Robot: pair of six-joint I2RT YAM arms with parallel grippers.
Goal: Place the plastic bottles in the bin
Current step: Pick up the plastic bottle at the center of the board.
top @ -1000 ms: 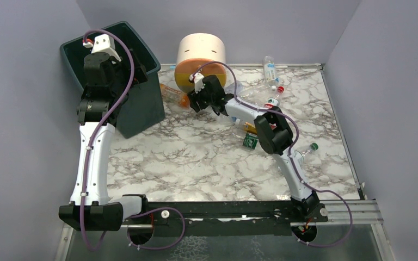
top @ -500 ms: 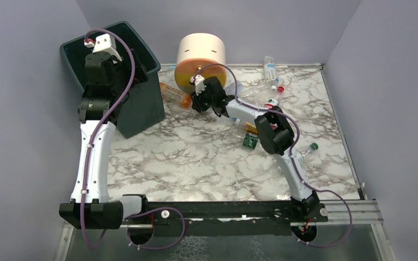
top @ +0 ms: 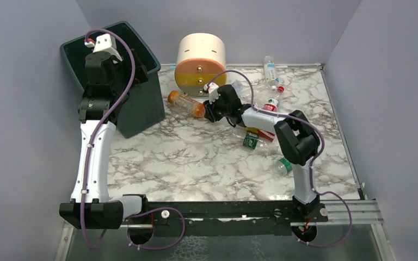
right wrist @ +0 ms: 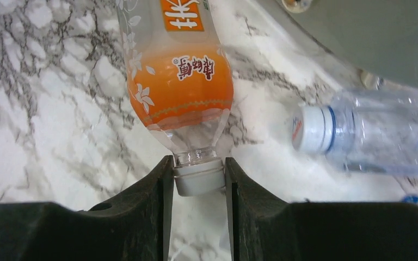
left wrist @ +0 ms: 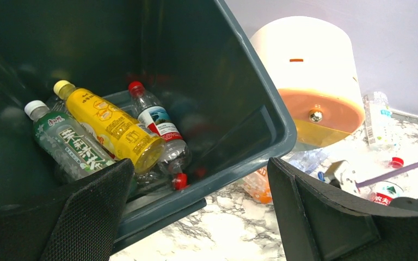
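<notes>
Jaws of the right gripper (right wrist: 198,173) pinch the white cap (right wrist: 198,182) of an orange bottle (right wrist: 180,81), which lies on the bench (right wrist: 43,109) just right of the bin (top: 141,103). Over that bin the left gripper (left wrist: 201,215) hangs, jaws spread wide; a yellow bottle (left wrist: 114,130) lies inside.

Round drawer unit (top: 200,64), cream over orange over yellow, is standing on the counter (top: 196,163) just beyond the right hand (right wrist: 198,182), with its small metal knob (left wrist: 315,115) facing the near edge. The white-grey marbled counter is lying under the hand. Plain lilac-grey walls (top: 223,22) are closing it in on three sides.
</notes>
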